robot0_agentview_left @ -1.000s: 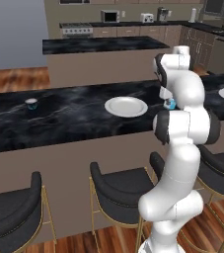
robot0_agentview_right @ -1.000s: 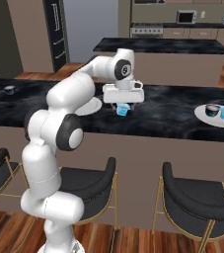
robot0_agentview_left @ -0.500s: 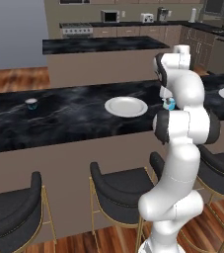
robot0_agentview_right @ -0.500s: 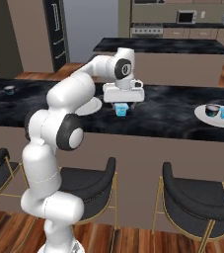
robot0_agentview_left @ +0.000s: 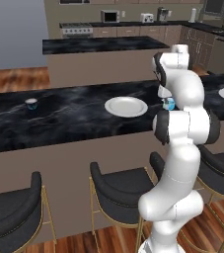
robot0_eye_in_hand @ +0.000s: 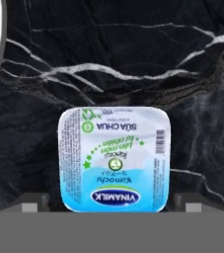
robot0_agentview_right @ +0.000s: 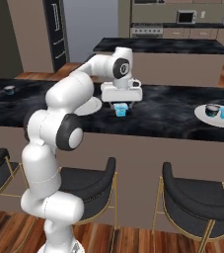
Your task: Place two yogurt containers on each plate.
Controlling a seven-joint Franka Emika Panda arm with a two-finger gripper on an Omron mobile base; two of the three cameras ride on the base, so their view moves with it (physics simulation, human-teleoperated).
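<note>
Gripper (robot0_eye_in_hand: 111,207) open, straddling yogurt cup (robot0_eye_in_hand: 115,159); counter (robot0_eye_in_hand: 133,54) around bare.

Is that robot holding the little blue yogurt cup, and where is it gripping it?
Not holding it yet. The hand is open, its fingers on either side of the yogurt cup, which sits on the counter.
</note>
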